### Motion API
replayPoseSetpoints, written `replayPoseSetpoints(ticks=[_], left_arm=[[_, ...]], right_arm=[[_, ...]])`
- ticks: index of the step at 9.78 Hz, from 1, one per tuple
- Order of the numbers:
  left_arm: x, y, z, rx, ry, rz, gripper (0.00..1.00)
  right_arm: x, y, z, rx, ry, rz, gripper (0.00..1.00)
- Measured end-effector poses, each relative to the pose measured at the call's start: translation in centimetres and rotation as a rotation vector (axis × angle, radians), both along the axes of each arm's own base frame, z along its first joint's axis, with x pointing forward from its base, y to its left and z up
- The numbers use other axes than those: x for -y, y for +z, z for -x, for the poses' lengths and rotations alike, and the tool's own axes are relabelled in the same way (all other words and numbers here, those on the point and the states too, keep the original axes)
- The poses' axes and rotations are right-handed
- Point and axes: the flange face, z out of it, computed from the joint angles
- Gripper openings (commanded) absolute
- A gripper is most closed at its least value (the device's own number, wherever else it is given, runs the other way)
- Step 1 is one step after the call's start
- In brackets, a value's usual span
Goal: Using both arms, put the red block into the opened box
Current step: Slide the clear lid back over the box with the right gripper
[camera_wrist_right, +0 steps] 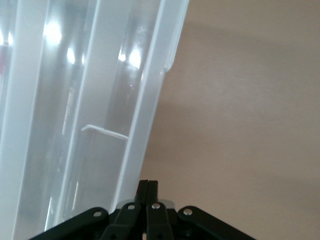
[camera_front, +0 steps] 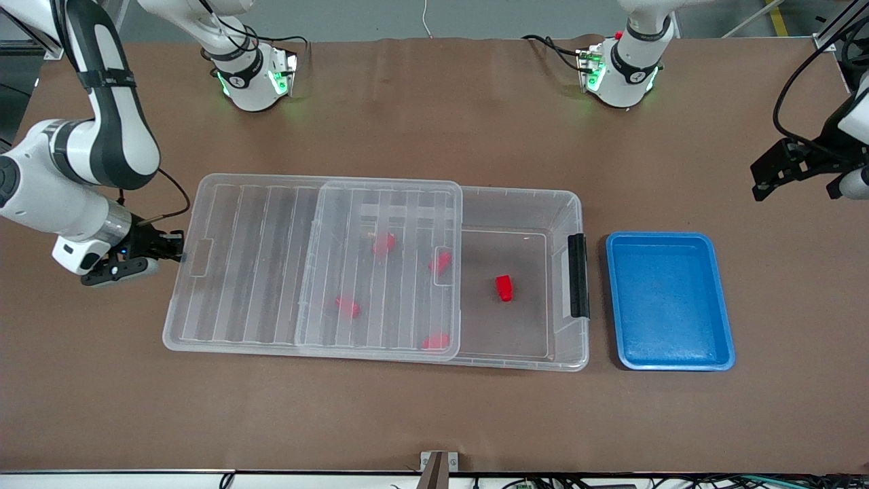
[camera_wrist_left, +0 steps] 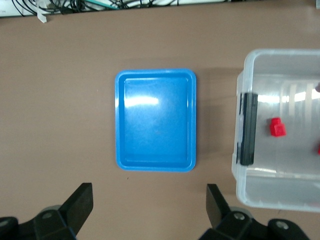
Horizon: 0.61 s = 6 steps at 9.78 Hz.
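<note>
My right pincer [camera_front: 178,248] is pressed fully together, its fingers [camera_wrist_right: 148,192] meeting tip to tip with nothing between them. It sits low at the right arm's end of the bench [camera_front: 434,421], its tips at the outer edge of the lid [camera_front: 312,265], which is slid off toward this pincer so that it overhangs the box [camera_front: 563,204] at this end. Whether the tips actually touch the lid's rim I cannot tell.

Moving away from that pincer toward my left arm's end, four red blocks show through the ribbed lid, lying inside the box. Past the lid's edge the box is uncovered, and there the red block [camera_front: 504,287] lies on the box floor in plain sight, not far from the black handle [camera_front: 578,275] on the short end wall. Just beside that end of the box rests the blue tray [camera_front: 669,300].

My left pincer [camera_wrist_left: 150,202] is spread wide and holds nothing. It hangs in the air over the bare bench by the blue tray, well apart from the box, on the move.
</note>
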Motion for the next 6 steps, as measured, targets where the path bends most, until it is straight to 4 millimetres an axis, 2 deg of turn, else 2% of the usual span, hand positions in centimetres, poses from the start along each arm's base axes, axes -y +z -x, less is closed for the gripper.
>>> replayPoseSetpoints(ticks=[2, 4, 5, 6], left_arm=[[-1.8, -0.9, 2.4, -0.046, 0.028, 0.053, 1.0], [-2.1, -1.4, 4.4, -0.076, 0.038, 0.054, 1.0], [-1.8, -1.6, 4.7, -0.084, 0.032, 0.052, 1.0], [-1.3, -1.9, 4.7, -0.09, 0.024, 0.05, 1.0]], right_arm=[[-3.6, 0.0, -0.2, -0.007, -0.043, -0.03, 0.0], [-10.6, 0.4, -0.3, -0.014, -0.103, -0.027, 0.0], [-13.7, 0.3, -0.3, -0.016, -0.108, -0.026, 0.0], [-15.5, 0.1, -0.3, -0.015, -0.103, -0.025, 0.0]])
